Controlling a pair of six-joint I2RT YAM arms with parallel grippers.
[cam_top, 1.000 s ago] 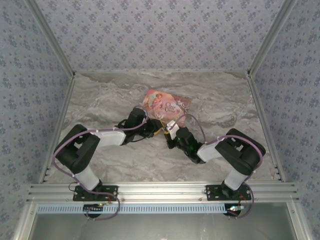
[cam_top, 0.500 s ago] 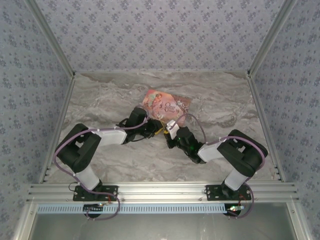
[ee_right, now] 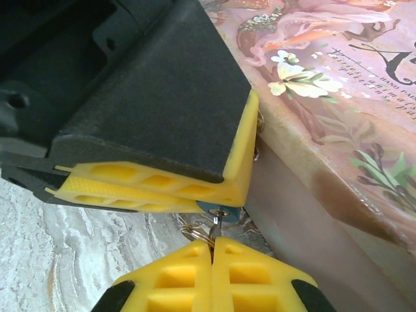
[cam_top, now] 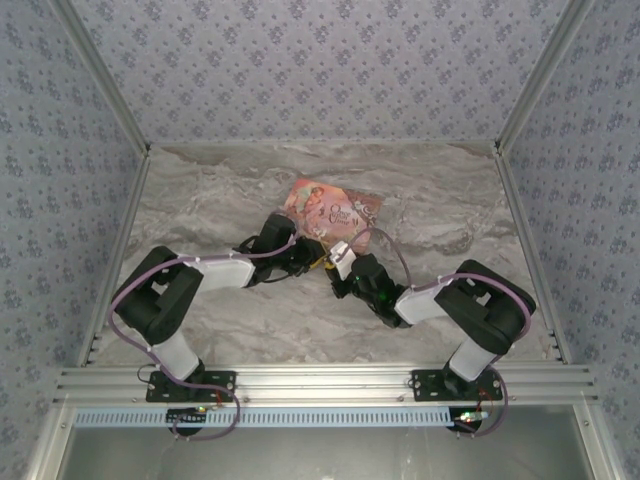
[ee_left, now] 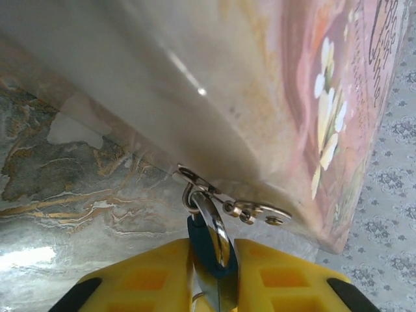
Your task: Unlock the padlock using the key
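Observation:
In the left wrist view my left gripper is shut on the padlock. Its blue-teal body sits between the yellow fingers, and its silvery shackle passes through the metal hasp on the pink box. In the right wrist view my right gripper is shut on the key, with a wire ring beside it. The key's tip meets the keyhole in the padlock's underside, just below the left fingers. From above, both grippers meet at the box's near edge.
The pink illustrated box lies on the marble-patterned table, directly behind both grippers. Patterned walls close in the back and sides. An aluminium rail runs along the near edge by the arm bases.
My left gripper's jaws have closed in on the padlock. Both arms have barely shifted; the right gripper stays shut on the key.

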